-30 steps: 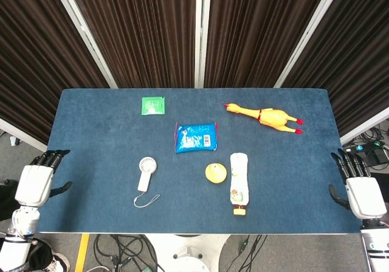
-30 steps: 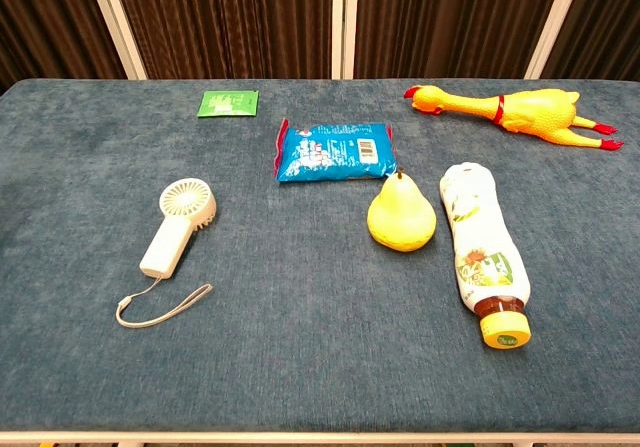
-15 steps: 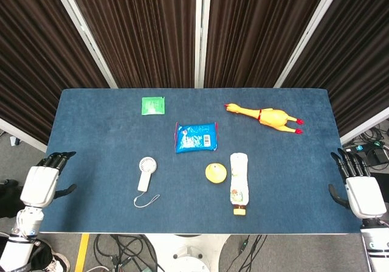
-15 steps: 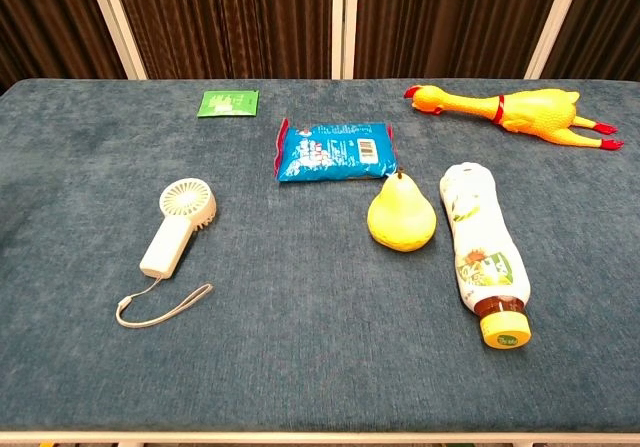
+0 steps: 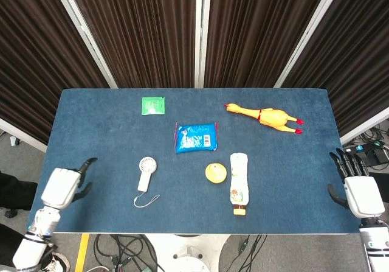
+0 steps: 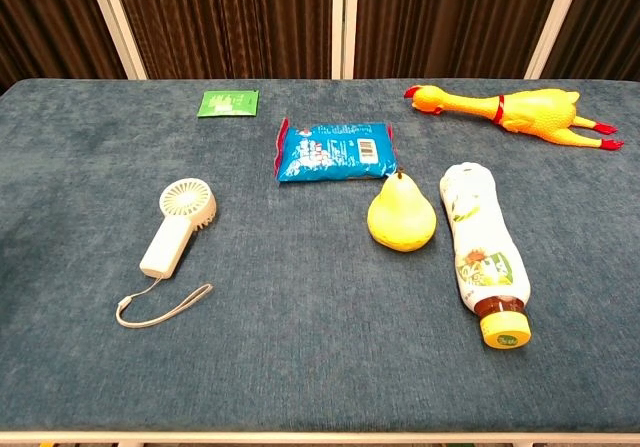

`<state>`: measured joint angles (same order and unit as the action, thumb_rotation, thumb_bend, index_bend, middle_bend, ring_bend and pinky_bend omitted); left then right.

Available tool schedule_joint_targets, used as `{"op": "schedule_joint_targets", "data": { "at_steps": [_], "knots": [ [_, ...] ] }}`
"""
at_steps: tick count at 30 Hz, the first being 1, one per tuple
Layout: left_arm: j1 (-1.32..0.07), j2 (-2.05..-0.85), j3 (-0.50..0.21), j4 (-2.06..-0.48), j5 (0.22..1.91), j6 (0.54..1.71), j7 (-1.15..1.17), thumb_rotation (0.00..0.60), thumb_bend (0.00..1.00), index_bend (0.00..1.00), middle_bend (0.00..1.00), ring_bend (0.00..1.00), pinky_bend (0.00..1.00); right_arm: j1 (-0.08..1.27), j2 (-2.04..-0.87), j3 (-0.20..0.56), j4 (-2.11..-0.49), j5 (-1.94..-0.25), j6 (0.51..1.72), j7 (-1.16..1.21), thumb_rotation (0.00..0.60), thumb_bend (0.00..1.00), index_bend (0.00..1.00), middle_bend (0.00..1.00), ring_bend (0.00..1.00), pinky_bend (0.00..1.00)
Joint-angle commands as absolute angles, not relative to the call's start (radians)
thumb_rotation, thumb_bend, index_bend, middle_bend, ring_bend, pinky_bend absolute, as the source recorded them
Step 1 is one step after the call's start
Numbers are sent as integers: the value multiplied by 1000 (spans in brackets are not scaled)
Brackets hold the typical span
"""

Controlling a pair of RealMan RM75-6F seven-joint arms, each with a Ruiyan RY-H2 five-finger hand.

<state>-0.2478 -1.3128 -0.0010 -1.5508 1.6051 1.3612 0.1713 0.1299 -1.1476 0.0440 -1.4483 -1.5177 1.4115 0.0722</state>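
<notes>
both hands empty at the table's edges

at the near left corner of the blue table (image 5: 91, 126), your left hand (image 5: 62, 187) hangs over the cloth with its fingers spread apart and nothing in them. it shows only in the head view. the thing nearest to it is the white handheld fan (image 5: 145, 171), which lies flat a little to its right, round head away from you, handle toward you, and its thin wrist cord (image 5: 146, 200) looped on the cloth at the near end. hand and fan are apart, not touching.

further back and slightly right of the fan you have a small green packet (image 5: 153, 105) lying near the far edge. right of that, in the middle of the table, lies a blue snack bag (image 5: 196, 137), flat, label up. just in front of the bag sits a yellow pear (image 6: 401, 217); in the chest view its stem reaches the bag's near edge. just beside the pear on its right lies a white bottle (image 5: 238, 174) on its side, yellow cap (image 6: 505, 334) pointing toward you, near the pear but not touching it.

toward the far right, a yellow rubber chicken (image 5: 265, 115) lies stretched out, head to the left, red feet to the right.

off the table's right edge, your right hand (image 5: 355, 187) is held beside the cloth, fingers extended and apart, holding nothing, well apart from every object.
</notes>
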Motion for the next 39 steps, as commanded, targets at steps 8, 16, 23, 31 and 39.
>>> {"op": "schedule_joint_targets", "data": {
  "at_steps": [8,16,23,31,39],
  "knots": [
    [-334,-1421,38,-1526,1642,1208,239,600,379,184,796,812,857,132,-1140,46,-1467,-1527,1419,67,600,327,0,0,0,0],
    [-381,-1483,40,-1486,1612,1114,316,600,397,185,794,812,856,135,-1141,46,-1456,-1518,1408,80,600,327,0,0,0,0],
    [-396,-1508,19,-1491,1532,1066,371,600,402,185,795,812,856,136,-1142,45,-1447,-1516,1402,90,600,327,0,0,0,0],
    [-421,-1521,0,-1499,1473,1029,404,600,408,184,798,812,856,136,-1141,46,-1436,-1509,1397,105,600,327,0,0,0,0],
    [-437,-1523,-1,-1505,1448,1022,423,600,409,180,798,812,856,137,-1140,46,-1433,-1505,1390,109,600,327,0,0,0,0]
  ]
}}
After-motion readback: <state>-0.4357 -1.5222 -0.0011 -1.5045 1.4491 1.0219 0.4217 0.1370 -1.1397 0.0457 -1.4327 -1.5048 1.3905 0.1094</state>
